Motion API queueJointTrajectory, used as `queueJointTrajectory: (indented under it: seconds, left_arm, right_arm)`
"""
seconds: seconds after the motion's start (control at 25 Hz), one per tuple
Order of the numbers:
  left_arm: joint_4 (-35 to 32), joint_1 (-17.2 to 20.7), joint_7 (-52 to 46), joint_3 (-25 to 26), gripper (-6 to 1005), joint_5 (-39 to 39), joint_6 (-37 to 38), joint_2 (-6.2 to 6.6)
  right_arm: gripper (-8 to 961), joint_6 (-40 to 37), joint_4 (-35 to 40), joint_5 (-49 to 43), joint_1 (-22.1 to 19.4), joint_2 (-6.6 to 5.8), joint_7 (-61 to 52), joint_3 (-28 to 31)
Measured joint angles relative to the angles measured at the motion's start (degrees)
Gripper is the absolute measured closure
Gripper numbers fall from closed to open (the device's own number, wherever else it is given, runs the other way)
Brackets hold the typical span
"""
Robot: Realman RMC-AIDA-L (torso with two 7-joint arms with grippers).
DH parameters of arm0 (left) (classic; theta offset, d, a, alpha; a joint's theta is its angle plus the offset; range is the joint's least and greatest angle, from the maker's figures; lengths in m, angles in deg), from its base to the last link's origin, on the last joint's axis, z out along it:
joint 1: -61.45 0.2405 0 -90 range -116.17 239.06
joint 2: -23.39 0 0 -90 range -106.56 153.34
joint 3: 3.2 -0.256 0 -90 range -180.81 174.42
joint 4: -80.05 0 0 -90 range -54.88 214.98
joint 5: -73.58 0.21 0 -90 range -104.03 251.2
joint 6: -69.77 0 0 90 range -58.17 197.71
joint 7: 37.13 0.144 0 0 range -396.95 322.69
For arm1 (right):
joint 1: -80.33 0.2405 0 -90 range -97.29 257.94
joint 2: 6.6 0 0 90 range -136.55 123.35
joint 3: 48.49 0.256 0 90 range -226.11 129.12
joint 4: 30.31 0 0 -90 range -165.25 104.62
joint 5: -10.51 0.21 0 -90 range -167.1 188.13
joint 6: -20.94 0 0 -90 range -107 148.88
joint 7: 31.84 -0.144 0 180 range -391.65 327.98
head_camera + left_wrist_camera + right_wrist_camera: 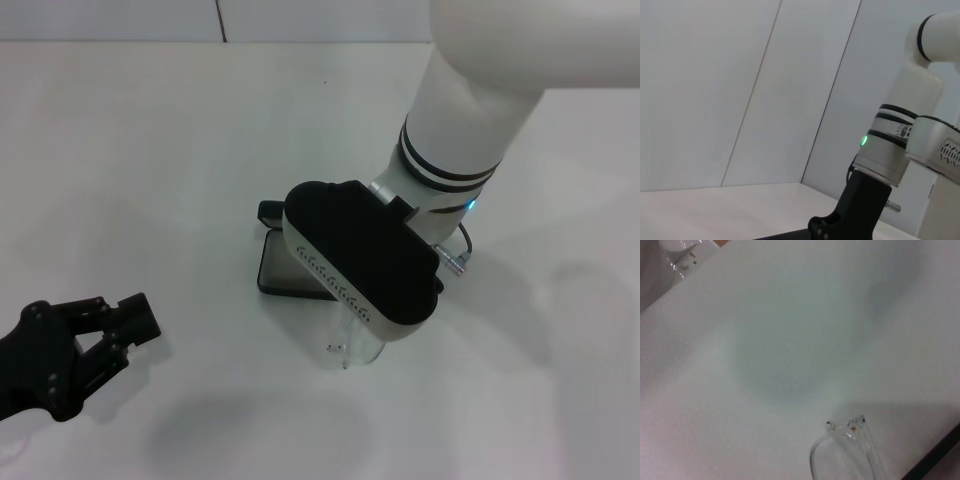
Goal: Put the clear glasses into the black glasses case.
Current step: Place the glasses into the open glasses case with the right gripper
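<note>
The black glasses case (272,265) lies open at the table's middle, mostly covered by my right wrist (360,260). The clear glasses (352,348) show just in front of the case, under that wrist. In the right wrist view the clear glasses (845,455) hang from my right gripper over the white table with the case's dark edge (935,455) beside them. My right gripper's fingers are hidden in every view. My left gripper (140,318) rests at the near left, shut and holding nothing.
The white table (150,150) spreads all around. A small cable plug (455,258) sticks out of the right wrist. The left wrist view shows the right arm (900,145) against a white wall. The robot's base (670,260) shows in the right wrist view.
</note>
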Motion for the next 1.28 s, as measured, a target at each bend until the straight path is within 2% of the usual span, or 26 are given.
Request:
queueJointTrajectory:
  seconds: [0.16, 0.72, 1.12, 1.28]
  left_arm:
    - [0.0, 0.15, 0.02, 0.0, 801, -0.05, 0.0, -0.01]
    - [0.0, -0.06, 0.7, 0.0, 802, -0.23, 0.0, -0.01]
    - [0.0, -0.29, 0.8, 0.0, 800, -0.24, 0.0, -0.01]
    - [0.0, -0.17, 1.21, 0.0, 800, -0.24, 0.0, -0.13]
  right_arm:
    - [899, -0.92, 1.43, -0.11, -0.17, 0.0, -0.48, 0.28]
    - [938, -1.95, 9.44, -3.04, -3.35, 0.0, -6.07, 3.45]
    - [954, -1.06, 10.33, -4.14, -3.45, 0.0, -8.81, 4.14]
    - [933, -3.07, 9.29, -4.12, -2.43, 0.0, -7.12, 4.01]
